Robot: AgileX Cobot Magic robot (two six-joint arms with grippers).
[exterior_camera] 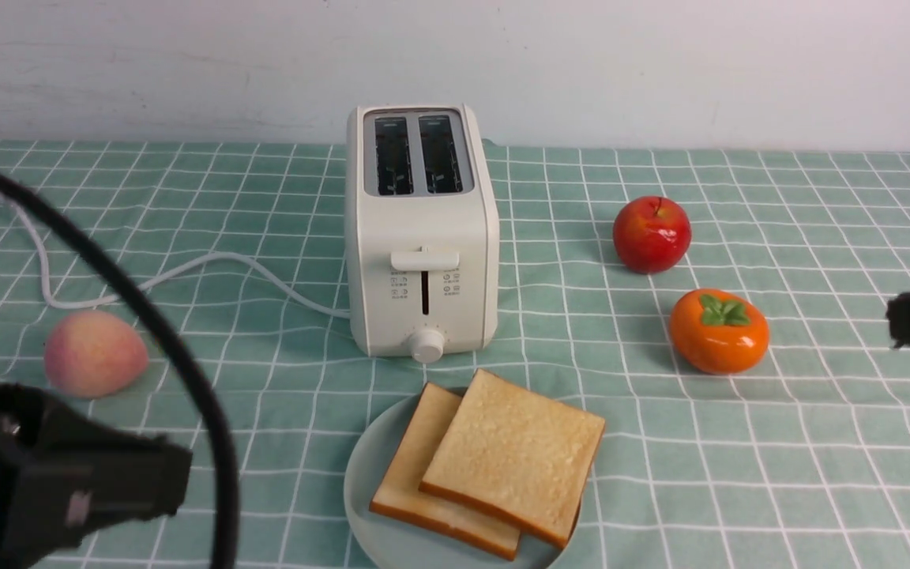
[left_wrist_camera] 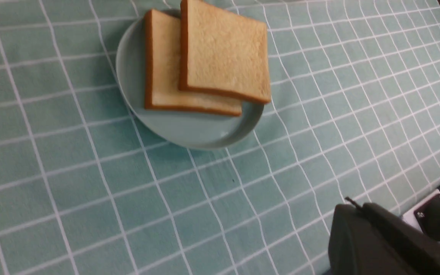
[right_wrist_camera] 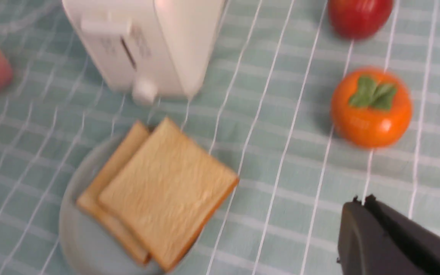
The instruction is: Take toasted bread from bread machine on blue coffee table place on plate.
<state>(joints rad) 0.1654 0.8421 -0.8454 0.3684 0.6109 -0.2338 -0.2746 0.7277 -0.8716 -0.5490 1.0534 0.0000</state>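
Both slices of toast [exterior_camera: 494, 462] lie flat on the plate [exterior_camera: 366, 490], which sits at the middle of the surface's [exterior_camera: 779, 474] near edge. The upper slice [exterior_camera: 514, 454] overlaps the lower slice [exterior_camera: 411, 474] and hangs a little past the plate's rim on the side toward the right edge. Just behind the plate, toward the far edge, stands the toaster [exterior_camera: 423, 237], upright, its lever [exterior_camera: 425, 259] at the top of its track and its knob [exterior_camera: 427, 345] facing the plate. Its cord [exterior_camera: 210, 265] trails toward the left edge.

A peach [exterior_camera: 95, 353] rests near the left edge. An apple [exterior_camera: 652, 235] and a persimmon [exterior_camera: 718, 330] sit near each other, between the toaster and the right edge.

The left end effector [exterior_camera: 178, 478] is clenched on nothing, above the surface near its near-left corner and well apart from the plate. The left wrist view shows its fingers [left_wrist_camera: 361, 229] pressed together. The right end effector [exterior_camera: 897, 320] is also clenched and empty, at the right edge beside the persimmon without touching it. A black cable [exterior_camera: 171, 348] arcs across the front view before the peach.
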